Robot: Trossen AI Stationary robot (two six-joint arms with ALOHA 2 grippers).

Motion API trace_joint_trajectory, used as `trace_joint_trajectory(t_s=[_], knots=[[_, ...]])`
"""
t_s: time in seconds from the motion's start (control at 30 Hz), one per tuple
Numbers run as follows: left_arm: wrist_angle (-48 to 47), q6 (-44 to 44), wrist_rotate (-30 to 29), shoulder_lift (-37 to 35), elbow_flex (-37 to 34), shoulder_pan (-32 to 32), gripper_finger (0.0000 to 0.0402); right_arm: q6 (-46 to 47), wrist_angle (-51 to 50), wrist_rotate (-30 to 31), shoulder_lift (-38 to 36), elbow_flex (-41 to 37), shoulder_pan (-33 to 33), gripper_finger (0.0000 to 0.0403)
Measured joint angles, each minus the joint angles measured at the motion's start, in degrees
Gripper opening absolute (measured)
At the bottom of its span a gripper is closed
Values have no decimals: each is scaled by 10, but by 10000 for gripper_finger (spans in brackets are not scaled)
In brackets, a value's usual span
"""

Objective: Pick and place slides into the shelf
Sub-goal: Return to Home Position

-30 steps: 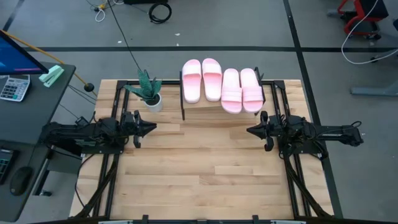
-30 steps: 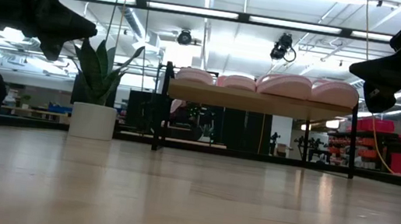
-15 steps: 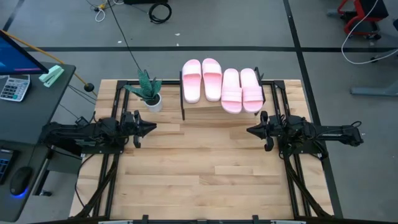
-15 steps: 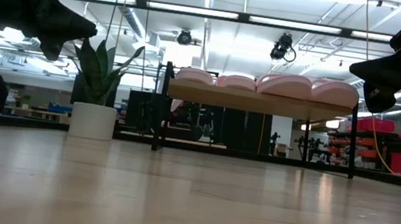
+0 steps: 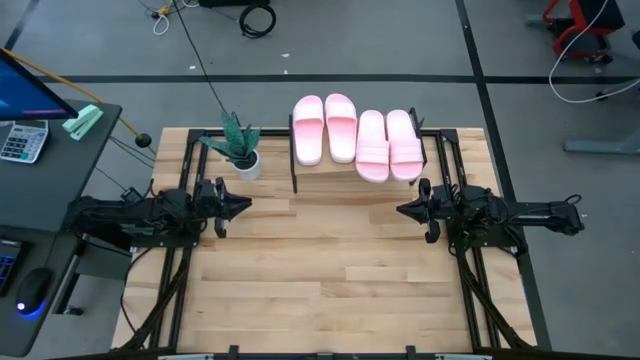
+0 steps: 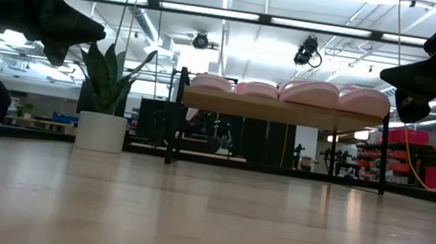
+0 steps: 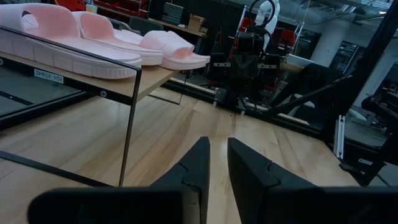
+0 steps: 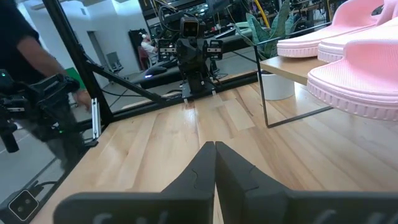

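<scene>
Four pale pink rubber slides [image 5: 340, 128] sat atop one wood-topped black-framed shelf [image 6: 288, 112]; flanking it (both empty), left gripper [image 5: 243, 206] barely parted, right gripper [image 5: 402, 210] closed.

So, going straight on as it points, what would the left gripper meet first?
Probably the right gripper, facing it across the table; the shelf looks clear of that line.
</scene>
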Motion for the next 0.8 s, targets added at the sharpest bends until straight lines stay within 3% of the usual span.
trace_joint_trajectory(t_s=[0.8], knots=[[0,0,0,0,0,0,56,0,0,0,0,0,0,14]])
